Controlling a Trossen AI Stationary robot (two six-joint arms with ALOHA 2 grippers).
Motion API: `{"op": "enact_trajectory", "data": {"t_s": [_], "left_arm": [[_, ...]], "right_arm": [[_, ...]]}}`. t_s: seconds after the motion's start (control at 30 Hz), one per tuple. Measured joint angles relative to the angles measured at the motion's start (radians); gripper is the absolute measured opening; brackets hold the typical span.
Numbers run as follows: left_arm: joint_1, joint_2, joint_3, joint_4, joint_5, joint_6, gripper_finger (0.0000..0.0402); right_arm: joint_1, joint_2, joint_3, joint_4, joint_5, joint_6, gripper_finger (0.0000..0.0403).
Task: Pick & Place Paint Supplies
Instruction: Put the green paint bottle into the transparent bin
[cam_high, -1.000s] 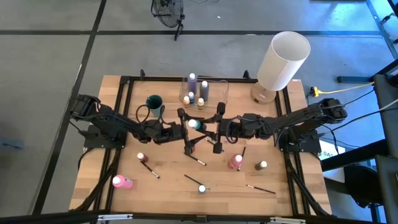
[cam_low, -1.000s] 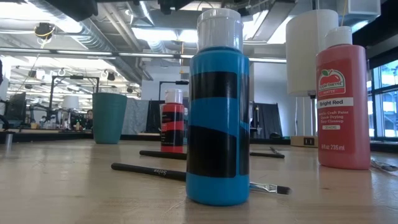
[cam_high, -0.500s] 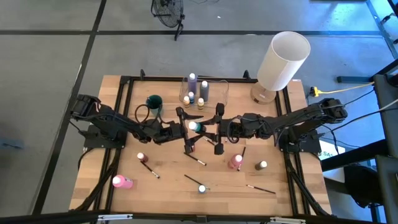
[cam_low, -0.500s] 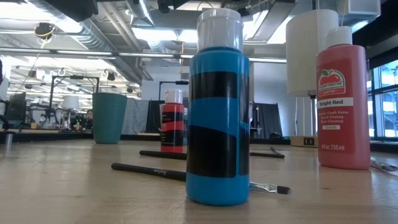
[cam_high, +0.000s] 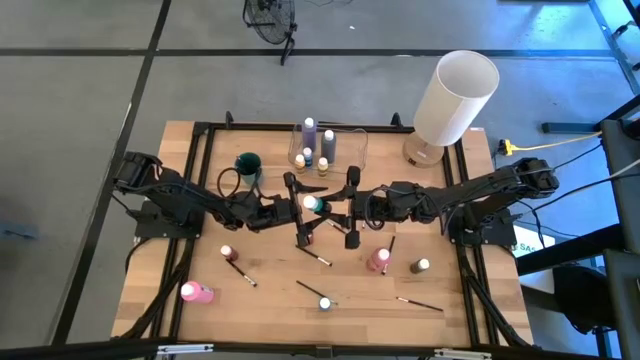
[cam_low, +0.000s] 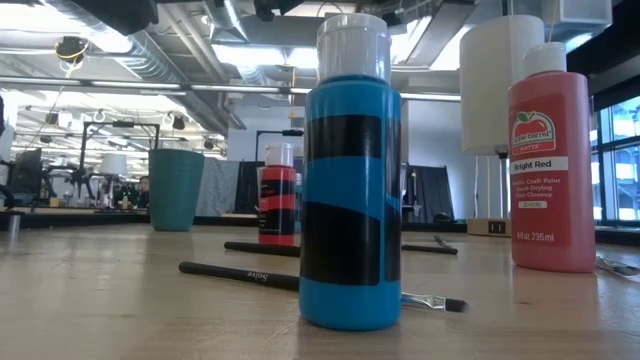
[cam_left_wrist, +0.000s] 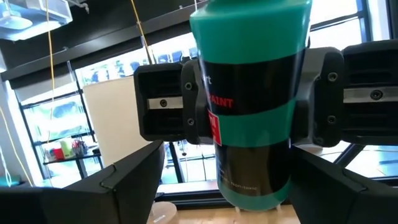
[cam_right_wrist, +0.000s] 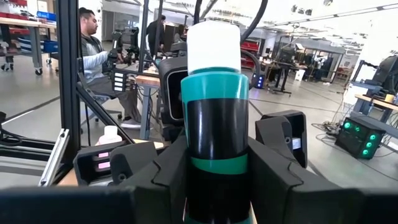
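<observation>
Wooden table (cam_high: 200, 250), right end effector (cam_high: 347, 207) gripping one teal bottle (cam_high: 314, 202), left end effector (cam_high: 296, 208) wide

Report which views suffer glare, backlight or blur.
Left wrist view: bright windows backlight the teal bottle, whose near top blurs. Low view: ceiling lamps glare, the blue bottle stays sharp, the far room soft. High view: evenly lit, faint shadows.

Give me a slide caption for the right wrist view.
Right claw grips an upright teal paint bottle, white cap up, with the left claw facing it.
</observation>
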Motion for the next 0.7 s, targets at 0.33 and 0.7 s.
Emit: {"op": "enact_trajectory", "data": {"t_s": [0.33, 0.7], "left_arm": [[-0.001, 0.0, 0.002, -0.017, 0.002, -0.001, 0.0196], [-0.001, 0.0, 0.002, -0.038, 0.008, -0.004, 0.0133]], "right_arm": [[0.0, 0.001, 0.0, -0.017, 0.007, 0.0, 0.0133], [-0.001, 0.001, -0.001, -0.043, 0.008, 0.0, 0.0152]]}}
